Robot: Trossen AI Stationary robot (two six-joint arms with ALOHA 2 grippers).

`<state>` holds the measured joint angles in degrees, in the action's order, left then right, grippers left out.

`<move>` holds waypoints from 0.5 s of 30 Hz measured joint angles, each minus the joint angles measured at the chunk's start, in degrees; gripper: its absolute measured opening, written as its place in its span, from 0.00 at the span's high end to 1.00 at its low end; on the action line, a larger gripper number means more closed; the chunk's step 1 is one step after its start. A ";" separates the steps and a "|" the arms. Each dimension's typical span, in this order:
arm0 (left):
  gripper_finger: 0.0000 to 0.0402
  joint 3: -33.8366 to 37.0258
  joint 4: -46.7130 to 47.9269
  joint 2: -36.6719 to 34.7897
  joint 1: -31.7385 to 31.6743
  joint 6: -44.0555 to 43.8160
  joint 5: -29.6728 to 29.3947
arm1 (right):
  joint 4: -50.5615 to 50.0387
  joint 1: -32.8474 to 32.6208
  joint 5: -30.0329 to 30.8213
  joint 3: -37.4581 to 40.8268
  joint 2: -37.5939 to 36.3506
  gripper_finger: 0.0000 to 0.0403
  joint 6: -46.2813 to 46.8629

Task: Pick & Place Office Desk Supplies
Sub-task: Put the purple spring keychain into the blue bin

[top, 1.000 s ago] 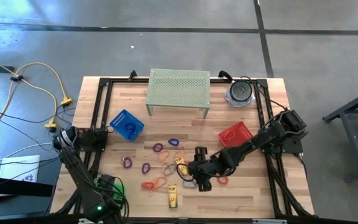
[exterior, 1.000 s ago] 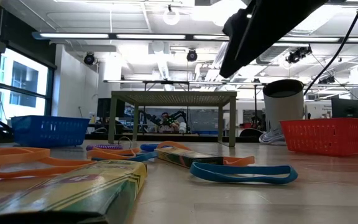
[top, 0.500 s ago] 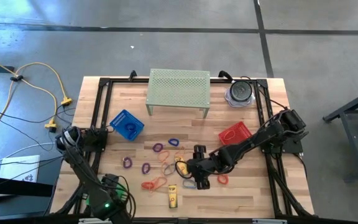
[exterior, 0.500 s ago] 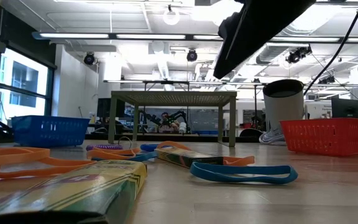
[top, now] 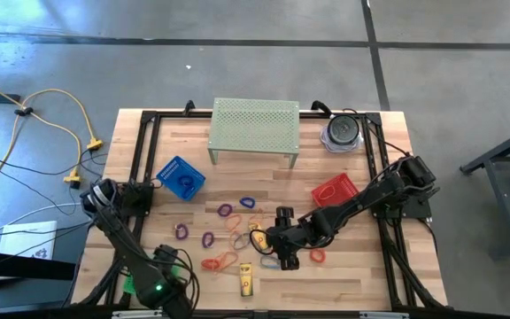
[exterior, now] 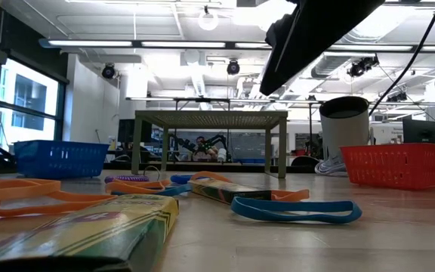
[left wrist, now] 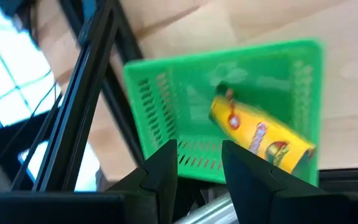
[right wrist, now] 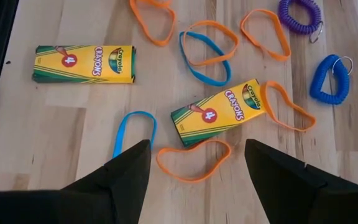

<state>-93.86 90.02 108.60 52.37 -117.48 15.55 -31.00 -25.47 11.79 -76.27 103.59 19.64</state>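
Crayons: right tool (right wrist: 194, 163) hovering spread wide and empty above yellow cardboard crayon box (right wrist: 224, 112) on wooden bench (right wrist: 55, 124), aligning to grasp; left tool (left wrist: 199, 163) open over green mesh basket (left wrist: 160, 99) already holding another box.

Floor: grey concrete floor (top: 237, 62) crossed by dark seam lines, yellow cable (top: 69, 115) lying on it.
Desk: pale wooden plank desk (top: 343, 275) edged by a black metal frame.
Ceiling: long fluorescent light strips (exterior: 127, 43), exposed white ducts.
Windows: tall bright windows (exterior: 21, 102) at the room's side.
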 joint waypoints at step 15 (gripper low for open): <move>0.70 -0.28 0.10 -2.22 -3.13 6.64 -3.81 | -0.16 -4.36 15.51 0.06 -7.43 0.38 0.22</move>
<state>-94.14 90.12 106.37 49.23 -110.84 11.74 -31.16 -29.84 27.30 -76.21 96.16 19.86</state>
